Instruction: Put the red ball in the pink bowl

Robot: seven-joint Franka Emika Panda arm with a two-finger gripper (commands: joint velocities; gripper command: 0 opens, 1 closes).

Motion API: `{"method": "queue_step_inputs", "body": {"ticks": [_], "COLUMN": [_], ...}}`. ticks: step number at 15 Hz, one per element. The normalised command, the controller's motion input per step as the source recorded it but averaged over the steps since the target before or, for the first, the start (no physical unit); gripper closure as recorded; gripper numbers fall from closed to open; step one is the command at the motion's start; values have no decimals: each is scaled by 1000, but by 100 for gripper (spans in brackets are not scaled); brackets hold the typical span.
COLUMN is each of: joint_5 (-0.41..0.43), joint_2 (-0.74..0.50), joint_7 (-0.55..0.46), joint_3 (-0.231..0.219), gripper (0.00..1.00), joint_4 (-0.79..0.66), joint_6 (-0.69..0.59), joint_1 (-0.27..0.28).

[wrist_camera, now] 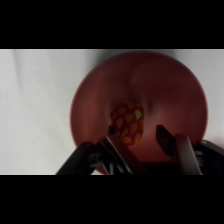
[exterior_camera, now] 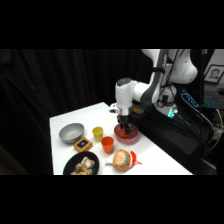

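Note:
The pink bowl [wrist_camera: 165,90] fills the wrist view, and in the side view it sits on the table's right part [exterior_camera: 127,135]. The red ball [wrist_camera: 127,124], red-orange with yellow spots, lies inside the bowl. My gripper [wrist_camera: 139,136] reaches down into the bowl with the ball between its fingers. The left finger [wrist_camera: 116,146] is close against the ball, while a gap shows between the ball and the right finger [wrist_camera: 167,141], so the gripper is open. In the side view the gripper [exterior_camera: 123,125] hangs straight over the bowl and partly hides the ball.
A grey bowl [exterior_camera: 71,132] stands at the left. A yellow cup [exterior_camera: 98,132] and an orange cup [exterior_camera: 107,144] stand left of the pink bowl. A small blue-topped block [exterior_camera: 82,144], a black plate [exterior_camera: 70,167] with food and an orange-white toy [exterior_camera: 122,160] lie nearer the front.

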Motion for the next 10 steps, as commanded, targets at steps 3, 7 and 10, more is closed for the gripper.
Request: {"method": "queue_step_inputs", "body": {"ticks": [3,7,10], "joint_5": [2,3,-30], "joint_2": [-119,-223,-350], "joint_7": [-111,-130,-100], "joint_3": [-41,-31,-26], "gripper": [0,0,0], "joint_4": [31,-3,-44], "joint_6": [-146,-262,-312], "joint_1": [38,32,34]}}
